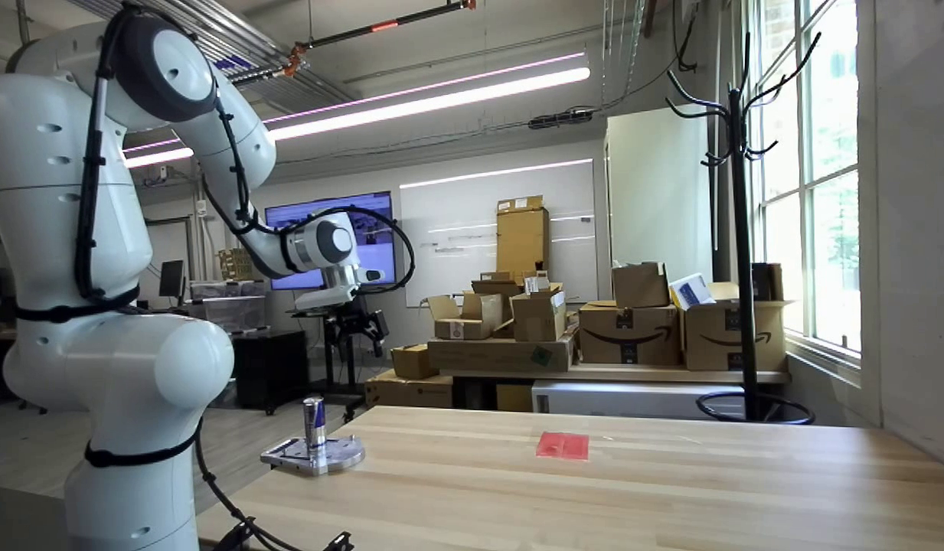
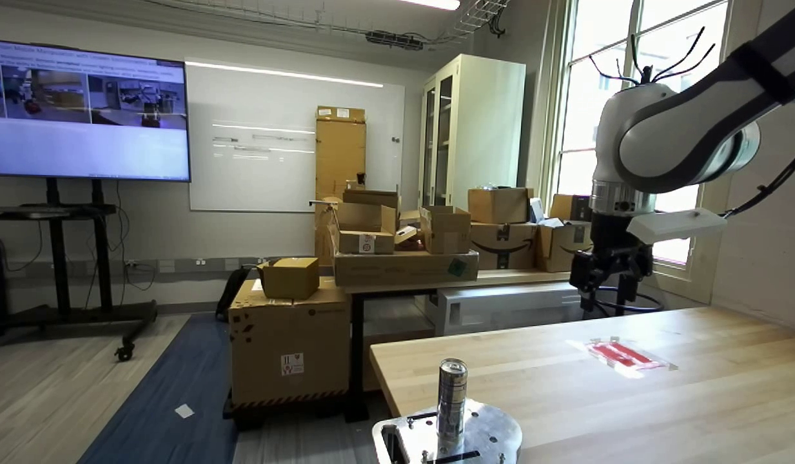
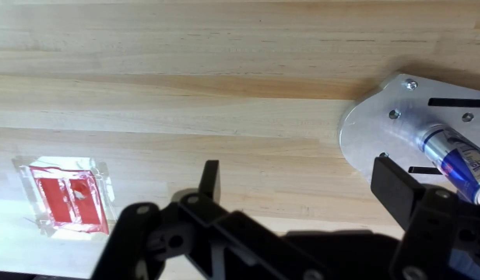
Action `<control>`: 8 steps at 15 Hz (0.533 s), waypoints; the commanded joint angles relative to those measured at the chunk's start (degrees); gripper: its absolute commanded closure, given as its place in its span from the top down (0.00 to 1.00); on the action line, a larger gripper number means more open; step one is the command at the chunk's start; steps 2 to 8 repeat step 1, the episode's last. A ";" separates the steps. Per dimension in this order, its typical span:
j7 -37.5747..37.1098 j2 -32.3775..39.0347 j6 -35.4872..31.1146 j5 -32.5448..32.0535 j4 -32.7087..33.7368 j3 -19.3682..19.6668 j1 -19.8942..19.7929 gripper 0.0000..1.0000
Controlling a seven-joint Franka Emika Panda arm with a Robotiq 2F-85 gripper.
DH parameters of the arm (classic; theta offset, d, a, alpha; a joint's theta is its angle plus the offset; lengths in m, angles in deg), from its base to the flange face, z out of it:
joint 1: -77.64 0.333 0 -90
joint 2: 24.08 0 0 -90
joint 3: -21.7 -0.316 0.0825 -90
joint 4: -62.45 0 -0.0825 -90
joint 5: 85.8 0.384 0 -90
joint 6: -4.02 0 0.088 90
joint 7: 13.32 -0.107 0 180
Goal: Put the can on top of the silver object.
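A slim, round metal can (image 2: pixel 452 401) stands upright on top of the flat silver plate (image 2: pixel 494 430), a drilled slab with a curved end. The black gripper (image 3: pixel 302 183) hangs with its fingers (image 3: pixel 395 190) spread wide above the pale, grained wooden table (image 3: pixel 185 116). The wrist view shows the can's printed blue label (image 3: pixel 459 167) but cuts off its lid (image 2: pixel 453 367), which gleams in an exterior view.

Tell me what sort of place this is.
Likely a robotics lab or workshop, though I can't be certain: there's a robot arm, a whiteboard on the back wall and a large screen on a wheeled stand.
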 commanded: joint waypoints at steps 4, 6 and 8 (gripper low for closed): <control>0.25 -0.01 0.10 0.35 0.05 -1.10 -1.10 1.00; 0.25 -0.01 0.10 0.35 0.05 -1.10 -1.10 1.00; 0.25 -0.01 0.10 0.35 0.05 -1.10 -1.10 1.00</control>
